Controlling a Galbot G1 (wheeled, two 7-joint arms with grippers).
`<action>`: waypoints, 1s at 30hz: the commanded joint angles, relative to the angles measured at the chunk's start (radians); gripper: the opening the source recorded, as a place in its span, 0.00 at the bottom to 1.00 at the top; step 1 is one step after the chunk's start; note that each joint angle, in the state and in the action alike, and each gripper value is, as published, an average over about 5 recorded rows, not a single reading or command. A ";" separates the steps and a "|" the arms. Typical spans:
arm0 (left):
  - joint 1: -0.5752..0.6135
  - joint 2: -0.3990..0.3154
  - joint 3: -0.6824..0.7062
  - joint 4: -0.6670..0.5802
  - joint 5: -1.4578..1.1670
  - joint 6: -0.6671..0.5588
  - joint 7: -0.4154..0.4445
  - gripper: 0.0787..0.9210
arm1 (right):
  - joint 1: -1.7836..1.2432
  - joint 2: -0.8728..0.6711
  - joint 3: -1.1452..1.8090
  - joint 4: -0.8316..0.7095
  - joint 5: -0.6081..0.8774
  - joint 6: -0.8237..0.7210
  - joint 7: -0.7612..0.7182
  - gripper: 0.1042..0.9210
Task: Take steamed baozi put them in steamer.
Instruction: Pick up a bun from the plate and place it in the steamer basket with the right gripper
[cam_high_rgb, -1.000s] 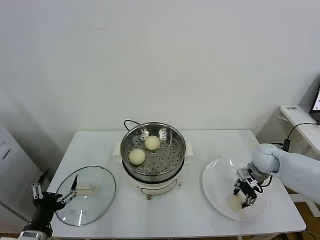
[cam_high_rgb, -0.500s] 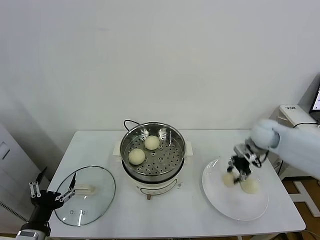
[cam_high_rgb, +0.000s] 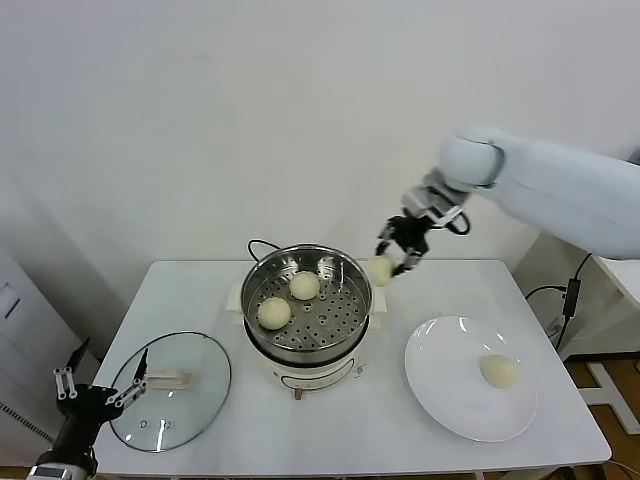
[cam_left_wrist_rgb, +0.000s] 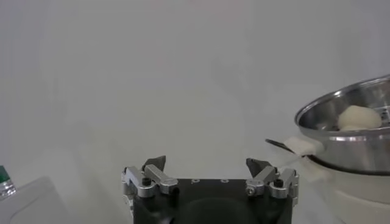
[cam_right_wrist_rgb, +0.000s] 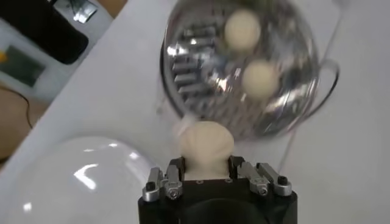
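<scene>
My right gripper (cam_high_rgb: 388, 262) is shut on a cream-white baozi (cam_high_rgb: 379, 269) and holds it in the air just off the right rim of the steamer (cam_high_rgb: 345, 268). The right wrist view shows that baozi (cam_right_wrist_rgb: 205, 146) squeezed between the fingers, with the steamer (cam_right_wrist_rgb: 177, 67) beyond it. Two baozi (cam_high_rgb: 304, 285) (cam_high_rgb: 273, 313) lie on the steamer's perforated bottom. One more baozi (cam_high_rgb: 499, 370) rests on the white plate (cam_high_rgb: 430, 375) at the right. My left gripper (cam_high_rgb: 100, 392) hangs open and idle off the table's left front corner.
A round glass lid (cam_high_rgb: 195, 395) with a white handle (cam_high_rgb: 168, 378) lies on the table left of the cooker base (cam_high_rgb: 300, 377). A black wire loop sticks out at the steamer's back left. The wall stands close behind the table.
My right gripper lifted a baozi off the plate and carried it up and left to the steamer's right rim. One baozi stays on the plate. The left arm barely moved.
</scene>
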 joint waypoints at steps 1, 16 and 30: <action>0.013 0.002 -0.023 0.015 -0.018 -0.012 0.002 0.88 | -0.172 0.230 0.039 0.036 -0.382 0.264 0.015 0.42; 0.001 -0.003 -0.030 0.025 -0.024 -0.011 0.002 0.88 | -0.315 0.309 0.105 0.013 -0.562 0.405 0.009 0.42; -0.005 0.002 -0.025 0.032 -0.021 -0.010 0.002 0.88 | -0.248 0.267 0.161 -0.022 -0.505 0.343 0.009 0.73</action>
